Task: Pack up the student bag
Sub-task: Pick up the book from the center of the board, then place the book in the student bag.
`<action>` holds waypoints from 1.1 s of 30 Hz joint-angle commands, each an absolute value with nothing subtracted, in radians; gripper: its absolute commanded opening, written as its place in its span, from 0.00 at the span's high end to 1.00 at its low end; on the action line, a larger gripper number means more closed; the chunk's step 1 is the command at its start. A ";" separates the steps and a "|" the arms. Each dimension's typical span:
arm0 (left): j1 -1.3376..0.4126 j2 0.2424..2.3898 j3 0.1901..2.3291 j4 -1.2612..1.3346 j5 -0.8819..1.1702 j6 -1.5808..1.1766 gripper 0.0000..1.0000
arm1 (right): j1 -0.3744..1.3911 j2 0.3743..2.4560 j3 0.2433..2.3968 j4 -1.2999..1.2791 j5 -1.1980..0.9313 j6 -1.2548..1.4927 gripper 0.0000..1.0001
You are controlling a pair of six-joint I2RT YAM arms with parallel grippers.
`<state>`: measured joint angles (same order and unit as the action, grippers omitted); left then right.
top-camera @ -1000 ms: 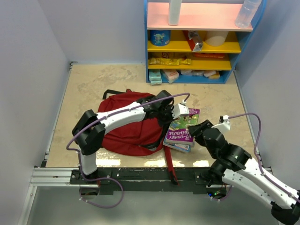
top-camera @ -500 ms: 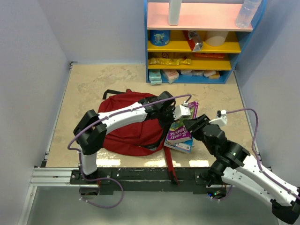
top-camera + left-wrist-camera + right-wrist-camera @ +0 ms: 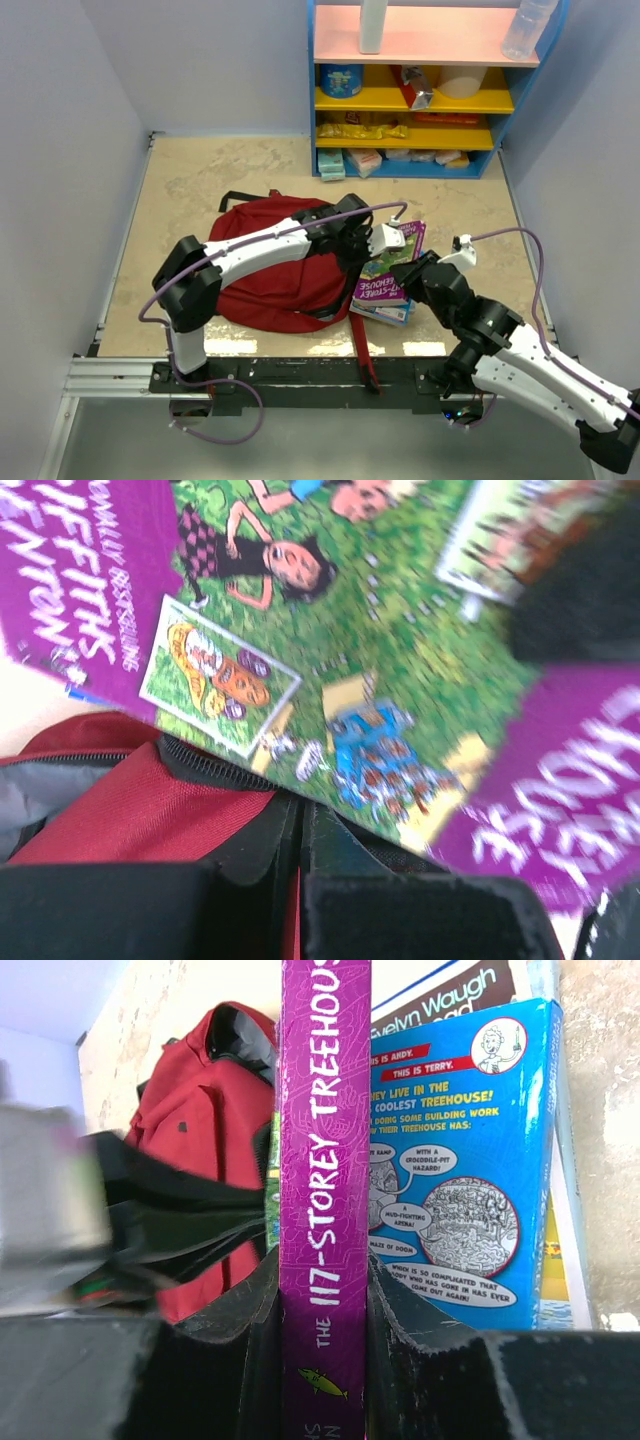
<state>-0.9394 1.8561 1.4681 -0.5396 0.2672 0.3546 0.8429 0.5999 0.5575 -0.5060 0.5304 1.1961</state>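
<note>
Student bag (image 3: 270,275) sits mid-table on the beige marbled table (image 3: 190,180), pale walls (image 3: 200,60) all round and a colourful shelf unit (image 3: 420,100) behind. It's dark red and slumped, black handle at the back, red strap trailing over the near edge. Left gripper (image 3: 357,248) is pinched together on its zip edge. Right gripper (image 3: 410,280) clamps the purple book (image 3: 392,262) by the spine, above a blue book (image 3: 460,1180).

The dark-red student bag (image 3: 270,290) lies flat on the beige table (image 3: 200,180), its black-zippered mouth open rightward.
</note>
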 commanded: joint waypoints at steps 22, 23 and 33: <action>-0.776 1.292 1.476 -0.871 0.235 0.495 1.00 | 0.850 0.839 0.735 -0.011 0.124 0.836 1.00; -0.776 1.292 1.494 -0.874 0.226 0.497 1.00 | 0.848 0.856 0.729 -0.005 0.106 0.845 1.00; -0.770 1.213 1.526 -0.772 0.121 0.463 1.00 | 0.848 0.928 0.592 0.084 0.055 0.971 1.00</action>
<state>-0.7723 1.2781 1.4662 -0.8768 0.1413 0.4812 0.8459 0.9413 0.6369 -0.0921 0.0986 0.9134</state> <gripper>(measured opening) 0.030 0.300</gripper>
